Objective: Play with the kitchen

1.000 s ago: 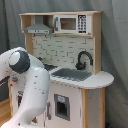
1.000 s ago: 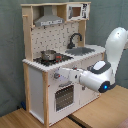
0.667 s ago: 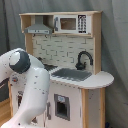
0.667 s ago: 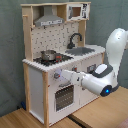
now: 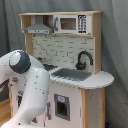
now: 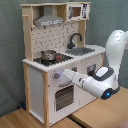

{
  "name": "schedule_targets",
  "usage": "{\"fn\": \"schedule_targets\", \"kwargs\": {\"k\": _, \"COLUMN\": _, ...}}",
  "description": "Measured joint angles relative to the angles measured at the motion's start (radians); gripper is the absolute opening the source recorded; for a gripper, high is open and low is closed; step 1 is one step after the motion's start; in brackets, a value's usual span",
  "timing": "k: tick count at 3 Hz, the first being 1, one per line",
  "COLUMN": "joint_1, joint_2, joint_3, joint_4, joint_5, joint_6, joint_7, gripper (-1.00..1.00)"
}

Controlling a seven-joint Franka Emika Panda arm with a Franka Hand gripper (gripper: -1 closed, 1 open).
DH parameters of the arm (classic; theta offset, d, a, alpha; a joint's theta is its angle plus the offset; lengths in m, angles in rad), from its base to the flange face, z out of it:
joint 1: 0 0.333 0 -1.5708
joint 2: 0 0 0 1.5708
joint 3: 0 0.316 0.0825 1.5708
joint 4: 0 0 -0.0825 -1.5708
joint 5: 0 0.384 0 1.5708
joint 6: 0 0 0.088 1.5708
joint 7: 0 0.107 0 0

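The kitchen (image 5: 75,95) is a tall white and light-wood toy, seen in both exterior views. It has a grey sink (image 5: 72,75), a black faucet (image 5: 83,60), a hood (image 5: 39,29) and a microwave (image 5: 70,23). In the second exterior view the kitchen (image 6: 35,80) shows a black stovetop (image 6: 56,59) with a small metal pot (image 6: 48,54), and an oven door (image 6: 64,97). My gripper (image 6: 64,75) reaches from the second exterior view's right to the front panel just above the oven door. In the first exterior view my own arm (image 5: 30,85) hides the gripper.
The kitchen stands on a wooden floor (image 6: 20,119) before a grey curtain (image 6: 10,50). My white arm (image 6: 116,50) rises at the second exterior view's right. In the first exterior view it covers the stove side and the lower left of the kitchen.
My arm has moved only slightly, bringing the gripper a little lower at the kitchen front. The kitchen and pot have not moved.
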Motion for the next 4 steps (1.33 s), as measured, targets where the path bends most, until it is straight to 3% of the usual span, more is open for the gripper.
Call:
{"fn": "schedule_targets", "kwargs": {"k": 2, "joint_1": 0.002, "joint_2": 0.013, "joint_3": -0.012, "joint_4": -0.002, "joint_5": -0.024, "joint_6": 0.015, "joint_7": 0.228, "gripper": 1.00}}
{"fn": "schedule_targets", "kwargs": {"k": 4, "joint_1": 0.000, "joint_2": 0.023, "joint_3": -0.071, "joint_4": -0.021, "joint_5": -0.046, "joint_6": 0.059, "joint_7": 0.459, "gripper": 1.00}}
